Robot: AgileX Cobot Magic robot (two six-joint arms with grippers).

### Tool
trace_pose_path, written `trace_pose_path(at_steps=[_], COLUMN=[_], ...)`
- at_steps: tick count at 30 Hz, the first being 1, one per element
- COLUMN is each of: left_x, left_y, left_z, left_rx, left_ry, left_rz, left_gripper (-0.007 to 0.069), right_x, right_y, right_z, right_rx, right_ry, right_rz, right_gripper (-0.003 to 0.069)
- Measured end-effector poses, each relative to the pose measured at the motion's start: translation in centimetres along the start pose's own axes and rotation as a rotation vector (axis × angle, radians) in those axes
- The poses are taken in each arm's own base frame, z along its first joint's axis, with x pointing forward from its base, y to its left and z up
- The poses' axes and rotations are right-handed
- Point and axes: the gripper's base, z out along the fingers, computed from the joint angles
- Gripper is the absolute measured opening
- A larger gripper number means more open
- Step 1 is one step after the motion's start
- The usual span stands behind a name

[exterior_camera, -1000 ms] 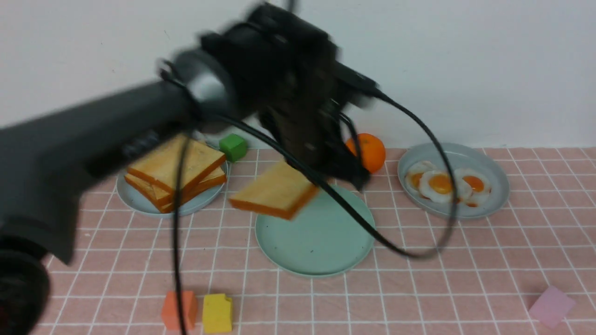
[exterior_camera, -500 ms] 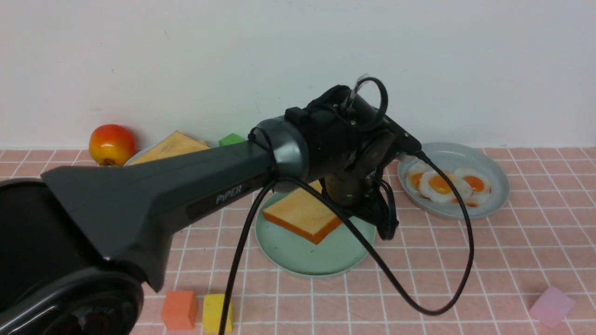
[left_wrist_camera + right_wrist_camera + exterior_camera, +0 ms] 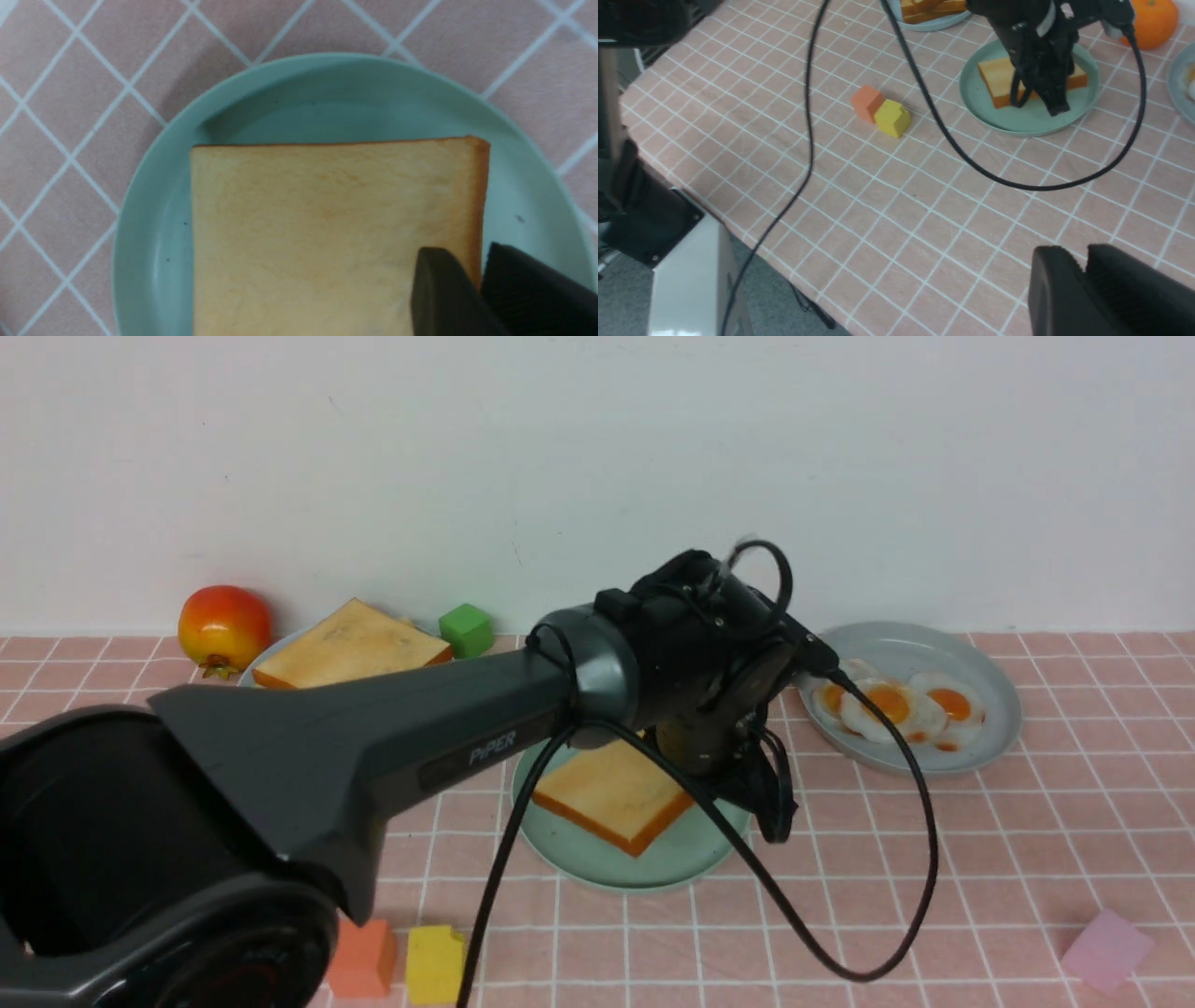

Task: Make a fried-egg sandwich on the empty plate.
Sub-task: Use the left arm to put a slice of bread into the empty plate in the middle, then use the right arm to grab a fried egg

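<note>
**A:** On the mint plate (image 3: pixel 686 854), mid-bench (image 3: pixel 1027 859): one toast slice (image 3: pixel 611 793), face up. I read it as the sandwich's base layer, so the task has barely begun.

**B:** Left claw (image 3: pixel 773 821)?

**A:** At the slice's 4 o'clock corner. One finger is over the face, the other outside the crust, with a narrow gap. Can't tell whether it's clamping the crust or free of it.

**B:** Why that corner?

**A:** My guess is an edge grip leaves the middle clear for the egg.

**B:** Containers?

**A:** Egg plate (image 3: pixel 980 756) at 2 o'clock from the mint one holds the fried eggs (image 3: pixel 887 705), overlapping. Blue-grey plate (image 3: pixel 941 24) at 10 o'clock holds the toast stack (image 3: pixel 350 644), partly behind the arm.

**B:** Right claw (image 3: pixel 1085 261)?

**A:** Parked over bare bench, well apart from every plate. Tips are close together with nothing visible between them. Can't tell if it's fully closed. No egg on the slice yet.
</note>
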Motion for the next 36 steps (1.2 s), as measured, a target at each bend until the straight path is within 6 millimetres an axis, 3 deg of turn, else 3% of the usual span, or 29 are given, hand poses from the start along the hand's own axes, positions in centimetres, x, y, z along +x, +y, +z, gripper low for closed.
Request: trace_pose_path(at_steps=[4,7,11,14,16,17,19,21,24,26,29,32,33,34,35,36], left_x=[-0.1,-0.1,-0.4,-1.1,-1.5,-1.5,-0.7,1.6,5.4,9.6,14.6,19.4,20.3,22.4,22.6,24.9], left_y=[0.3,0.3,-0.5,-1.4,-1.1,-1.0,0.2,1.5,2.4,2.8,2.7,2.5,2.5,2.5,2.6,2.7], left_z=[-0.1,-0.1,-2.8,-8.1,-14.1,-16.0,-22.1,-28.0,-32.2,-35.0,-35.7,-34.8,-34.7,-34.6,-34.9,-35.1], left_rx=[-0.035,-0.040,-0.043,-0.025,0.013,0.031,0.095,0.164,0.222,0.284,0.327,0.338,0.342,0.354,0.356,0.370], left_ry=[-0.009,-0.009,0.003,-0.052,-0.147,-0.177,-0.280,-0.368,-0.416,-0.458,-0.508,-0.561,-0.580,-0.630,-0.649,-0.717], left_rz=[-0.023,-0.037,-0.037,-0.039,-0.091,-0.113,-0.183,-0.237,-0.253,-0.260,-0.274,-0.291,-0.300,-0.321,-0.326,-0.351], left_gripper=[0.0292,0.0328,0.0349,0.0291,0.0199,0.0160,0.0071,-0.0014,-0.0013,-0.0013,-0.0013,-0.0013,-0.0013,-0.0013,-0.0013,-0.0013], right_x=[0.0,0.1,0.1,-0.2,-0.7,-1.0,-1.6,-2.4,-3.2,-3.8,-4.4,-4.4,-4.3,-4.0,-4.0,-3.7], right_y=[0.1,0.1,0.1,-0.2,-0.8,-1.1,-2.0,-3.2,-4.7,-6.0,-7.6,-9.2,-9.4,-10.2,-10.3,-11.4], right_z=[-0.1,-0.1,-0.1,0.3,1.3,1.8,3.3,5.4,8.5,11.3,15.2,19.4,19.9,21.8,21.7,23.3], right_rx=[-0.011,-0.012,-0.011,0.013,0.047,0.064,0.103,0.158,0.206,0.237,0.256,0.264,0.268,0.272,0.276,0.286], right_ry=[-0.003,-0.005,-0.005,0.011,0.050,0.071,0.129,0.215,0.318,0.385,0.444,0.511,0.517,0.562,0.561,0.605], right_rz=[0.002,0.001,0.005,0.024,0.030,0.031,0.033,0.033,0.024,-0.001,-0.035,-0.077,-0.092,-0.116,-0.122,-0.128], right_gripper=[0.0125,0.0127,0.0130,0.0130,0.0130,0.0130,0.0133,0.0134,0.0136,0.0137,0.0140,0.0141,0.0142,0.0143,0.0143,0.0143])
